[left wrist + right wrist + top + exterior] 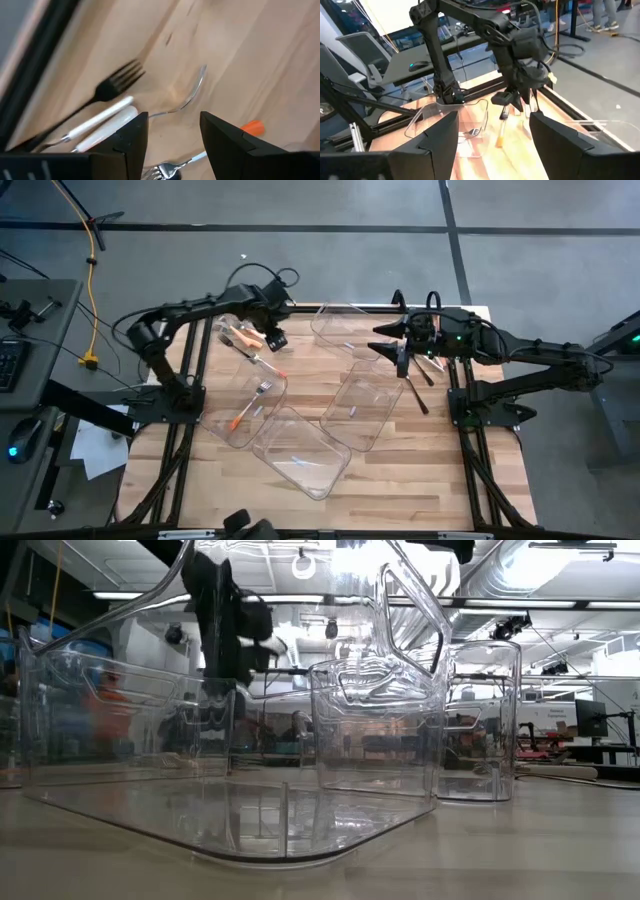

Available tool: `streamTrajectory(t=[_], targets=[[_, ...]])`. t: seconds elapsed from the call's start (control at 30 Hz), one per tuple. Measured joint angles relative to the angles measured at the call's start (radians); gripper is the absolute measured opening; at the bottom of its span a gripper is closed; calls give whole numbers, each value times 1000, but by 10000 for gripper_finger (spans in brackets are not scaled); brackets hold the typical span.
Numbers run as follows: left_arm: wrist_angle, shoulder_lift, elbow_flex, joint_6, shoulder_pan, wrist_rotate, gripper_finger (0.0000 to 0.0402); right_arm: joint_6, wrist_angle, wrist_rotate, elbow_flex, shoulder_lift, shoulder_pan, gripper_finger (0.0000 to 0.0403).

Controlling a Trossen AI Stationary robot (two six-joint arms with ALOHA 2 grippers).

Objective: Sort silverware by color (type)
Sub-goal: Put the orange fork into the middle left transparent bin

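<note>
My left gripper (272, 338) (172, 117) hangs open over a small pile of silverware at the table's far left. Below it lie a black fork (115, 85), two white handles (102, 120), a bare silver utensil (192, 92), an orange handle tip (252, 127) and a fork head (162, 172) that shows between the fingers. An orange-handled fork (255, 400) lies in a clear bin (232, 432). My right gripper (383, 342) (492, 117) is open above the table's far right, with black utensils (415, 380) on the wood beside it.
Several clear plastic bins stand on the table: one at the far middle (345, 330), one right of centre (365, 405), one near the middle (300, 452). They fill the low view (230, 800). Black frame rails (190, 380) run along both sides of the table.
</note>
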Motion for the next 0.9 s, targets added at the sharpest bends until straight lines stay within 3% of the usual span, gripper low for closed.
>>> streamTrajectory(t=[0.2,0.73,0.9], targets=[[7,103,0,18,-3,75,170,3,0,0,0,0,0,229],[45,205,0,80,-10,24,169,29,-5,0,0,0,0,229],[62,214,-1,86,-16,3,146,28,-8,0,0,0,0,229]])
